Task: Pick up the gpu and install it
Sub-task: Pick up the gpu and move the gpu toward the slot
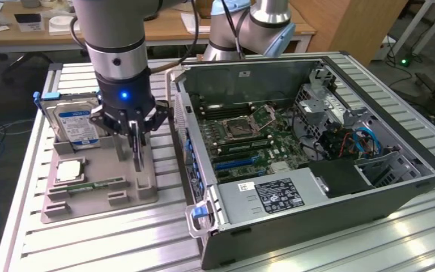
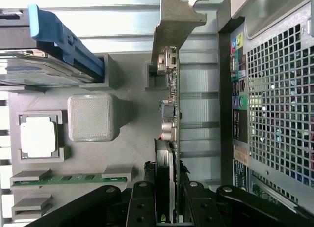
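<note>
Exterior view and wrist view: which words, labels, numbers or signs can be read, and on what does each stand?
No text reads clearly.
Blue label on the hard drive: too small.
Black label on the power supply: too small.
Stickers on the computer case rear: blurred.

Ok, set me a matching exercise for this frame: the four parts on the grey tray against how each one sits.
Things:
1. gpu
2. hard drive
3. CPU
4. memory stick

States:
A. lying flat in a square recess
B. standing on edge, clamped in the gripper
C. upright, blue label showing
D. green, lying flat in a narrow holder

Pairs: 1-B, 2-C, 3-A, 4-D
</note>
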Controlling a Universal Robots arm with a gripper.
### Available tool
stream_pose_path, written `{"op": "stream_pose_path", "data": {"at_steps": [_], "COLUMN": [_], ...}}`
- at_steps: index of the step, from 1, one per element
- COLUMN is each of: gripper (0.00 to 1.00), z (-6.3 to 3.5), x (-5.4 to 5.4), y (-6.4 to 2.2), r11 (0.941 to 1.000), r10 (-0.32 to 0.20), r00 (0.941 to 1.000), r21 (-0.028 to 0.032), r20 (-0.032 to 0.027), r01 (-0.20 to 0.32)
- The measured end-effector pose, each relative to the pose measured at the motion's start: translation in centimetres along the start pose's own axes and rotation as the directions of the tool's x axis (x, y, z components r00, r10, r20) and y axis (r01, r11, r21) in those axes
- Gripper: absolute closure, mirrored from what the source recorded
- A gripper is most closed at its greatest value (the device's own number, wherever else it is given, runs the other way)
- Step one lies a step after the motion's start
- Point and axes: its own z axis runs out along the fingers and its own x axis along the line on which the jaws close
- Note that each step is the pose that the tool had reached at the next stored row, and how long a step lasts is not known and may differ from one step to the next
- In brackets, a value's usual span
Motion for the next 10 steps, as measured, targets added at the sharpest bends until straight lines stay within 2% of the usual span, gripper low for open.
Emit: {"op": "stream_pose_path", "data": {"at_steps": [10], "gripper": [0.73], "z": [-0.57], "x": [-0.01], "y": [0.03], "r11": [1.0], "r10": [0.0], "r00": [1.0], "r21": [-0.0001], "r20": [0.0001], "r01": [0.0]}}
